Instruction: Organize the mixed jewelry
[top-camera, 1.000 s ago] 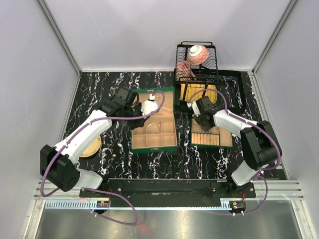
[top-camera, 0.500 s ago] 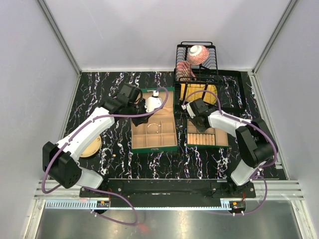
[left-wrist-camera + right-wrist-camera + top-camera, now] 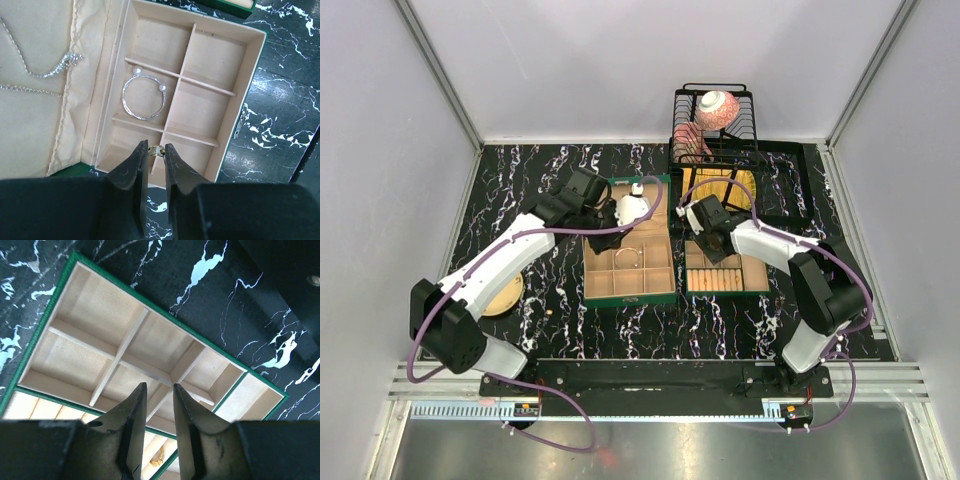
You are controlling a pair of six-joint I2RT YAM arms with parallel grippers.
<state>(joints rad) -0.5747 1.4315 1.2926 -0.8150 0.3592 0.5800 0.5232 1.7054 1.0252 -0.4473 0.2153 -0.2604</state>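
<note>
Black marbled worktop (image 3: 560, 170) with white veining, closed in by pale walls (image 3: 380, 150).

1. Round gold-coloured plate (image 3: 510, 298), at the far left, partly under the left arm (image 3: 495, 265).
2. Left jaws, reaching over the first box: nearly closed, pinching a small gold piece (image 3: 157, 150) at the very tips. The piece hangs above the compartments.
3. Green box (image 3: 632, 299) with beige lining, left of centre, lid laid open towards the back.
   - Lid lining carries two thin silvery chains (image 3: 47, 72).
   - A thin wire hoop (image 3: 144, 97) with two pale beads lies flat in one middle compartment.
   - The other compartments seen from the left wrist are bare.
4. Right jaws, just right of that box: narrowly parted, nothing between them. They hang above a divided beige tray.
5. Second green box (image 3: 763, 288), beside the first, under the right arm (image 3: 775, 245).
   - A row of ribbed beige rolls shows along its near side.
   - A tiny gold item (image 3: 157, 456) lies in a lower section, seen from the right wrist; its kind cannot be told.
6. Black wire rack (image 3: 752, 125), at the back right, holding a patterned bowl (image 3: 717, 108).
</note>
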